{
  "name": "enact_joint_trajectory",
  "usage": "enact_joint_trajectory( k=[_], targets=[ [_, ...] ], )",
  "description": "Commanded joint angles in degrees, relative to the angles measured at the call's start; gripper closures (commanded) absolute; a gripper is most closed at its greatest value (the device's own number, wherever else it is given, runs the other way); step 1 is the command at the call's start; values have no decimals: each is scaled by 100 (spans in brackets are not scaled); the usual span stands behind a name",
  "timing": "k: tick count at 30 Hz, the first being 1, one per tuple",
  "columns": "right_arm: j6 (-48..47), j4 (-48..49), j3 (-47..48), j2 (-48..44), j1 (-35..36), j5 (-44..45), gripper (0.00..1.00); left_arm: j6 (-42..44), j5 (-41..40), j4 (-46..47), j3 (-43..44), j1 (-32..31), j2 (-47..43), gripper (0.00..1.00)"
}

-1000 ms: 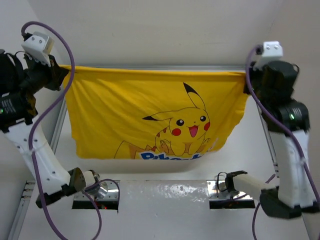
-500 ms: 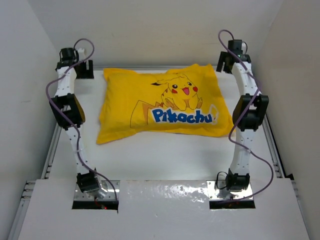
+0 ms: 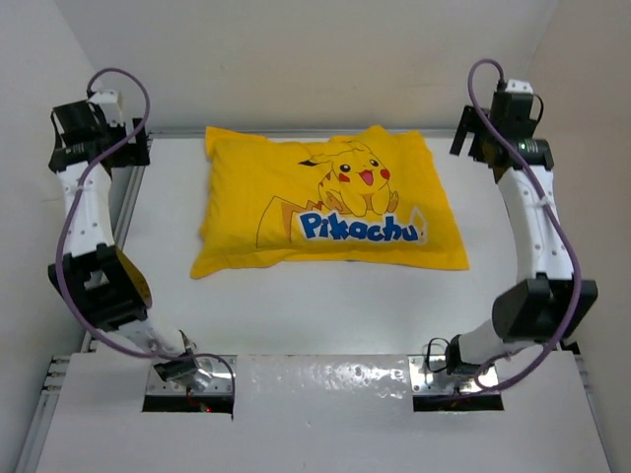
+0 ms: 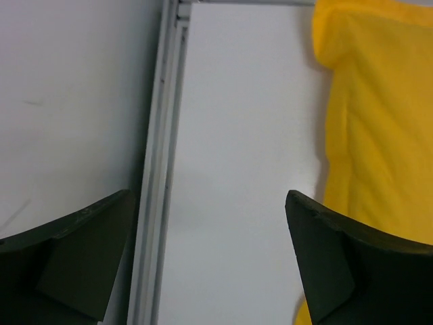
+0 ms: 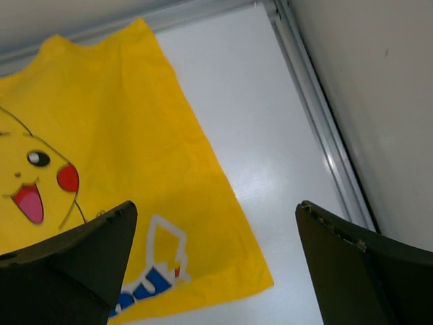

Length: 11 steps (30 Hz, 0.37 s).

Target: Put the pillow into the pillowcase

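The pillowcase lies print-up on the table, nearer the far edge, and it's plump enough that I'd guess the pillow is fully inside, though no cream fabric shows so I can't swear to it. The left gripper and right gripper both hang spread wide with nothing in them, one off each far corner of the case and clear of the cloth. I'd pull both arms straight out so no finger snags those corners, then check the flat, slack-looking near right corner
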Motion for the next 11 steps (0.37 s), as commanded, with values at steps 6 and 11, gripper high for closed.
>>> enact_joint_trajectory(
  k=[6, 11],
  targets=[
    [1439, 1154, -3647, -1939, -45, 93, 1, 870, 362, -426, -2688, 0, -1062, 8],
    [1781, 2041, -5386, -3195, -45, -83, 1, 994, 300, -295, -3602, 0, -1257, 7]
  ],
)
